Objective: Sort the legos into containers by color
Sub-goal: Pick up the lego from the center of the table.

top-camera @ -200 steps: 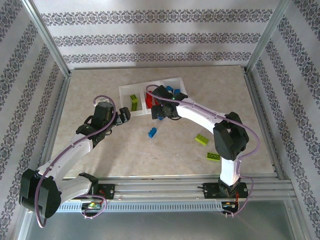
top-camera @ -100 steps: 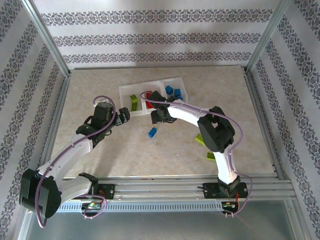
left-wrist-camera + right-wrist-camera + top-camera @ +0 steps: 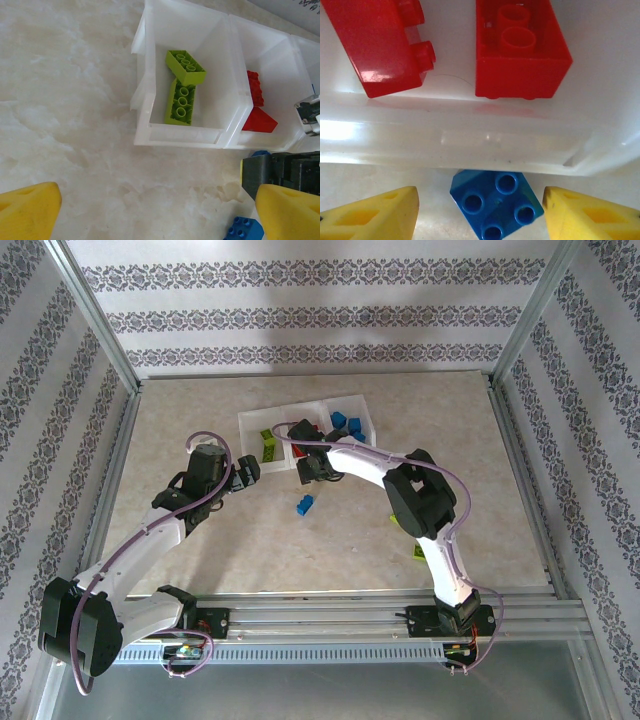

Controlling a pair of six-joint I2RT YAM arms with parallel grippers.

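Start with the beige marbled bench (image 3: 200, 440). On it, toward the back, is the tray of three joined clear-white plastic bins (image 3: 245, 425): lime green bricks (image 3: 185, 66) in the left bin, red bricks (image 3: 520, 50) in the middle one, blue bricks (image 3: 345, 422) in the right one. The right arm reaches across to the tray's near wall (image 3: 470, 140), and the right tool (image 3: 312, 472) hangs just in front of the middle bin. The left tool (image 3: 248, 470) is off to the left by the green bin, jaws at their widest and nothing in them (image 3: 160, 215). What matters for you is under the right tool (image 3: 480, 215): a small blue square four-stud plastic brick (image 3: 496, 205) lies on the bench between its yellow fingertips (image 3: 380, 210), just beside the tray wall; you cannot tell whether it touches. The jaws stand partly apart with a gap on each side, so nothing is gripped. The brick is square, so it has no long axis, but it sits skewed to the jaw line, and the pads would likely meet corners first. The right arm is clearly the nearer one. Its home is the blue bin, to the right of and beyond the red one. A second loose blue brick (image 3: 304, 504) lies nearer you.
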